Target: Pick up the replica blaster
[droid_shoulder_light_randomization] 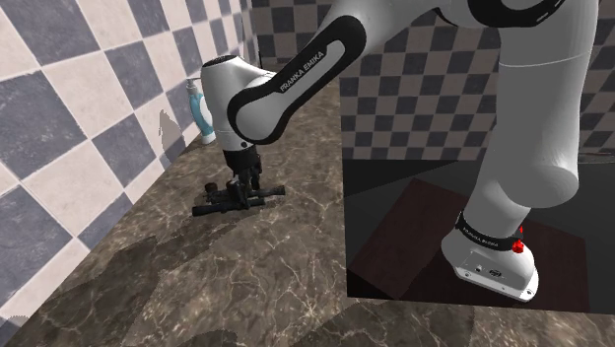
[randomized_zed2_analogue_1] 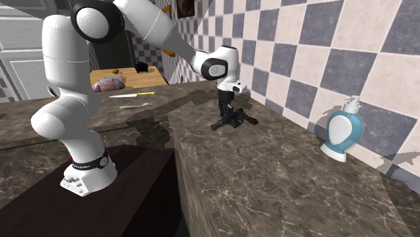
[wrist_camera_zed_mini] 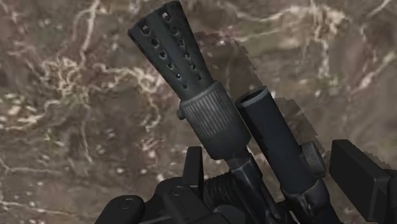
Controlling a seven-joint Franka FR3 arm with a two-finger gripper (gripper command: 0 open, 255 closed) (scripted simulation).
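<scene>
the black replica blaster (droid_shoulder_light_randomization: 219,205) lies on the dark marbled countertop (droid_shoulder_light_randomization: 227,286), left of centre in the shoulder view and just above centre in the second exterior view, near the checkered wall (droid_shoulder_light_randomization: 69,108). the black gripper (droid_shoulder_light_randomization: 242,183) points straight down onto the blaster's middle, but whether it is clenched on it or released cannot be told. a blue and white soap dispenser (droid_shoulder_light_randomization: 201,113) stands by the wall, above the blaster in the shoulder view.

Black blaster (wrist_camera_zed_mini: 210,121) with perforated flared muzzle lies on a brown marbled counter (wrist_camera_zed_mini: 63,95).
</scene>
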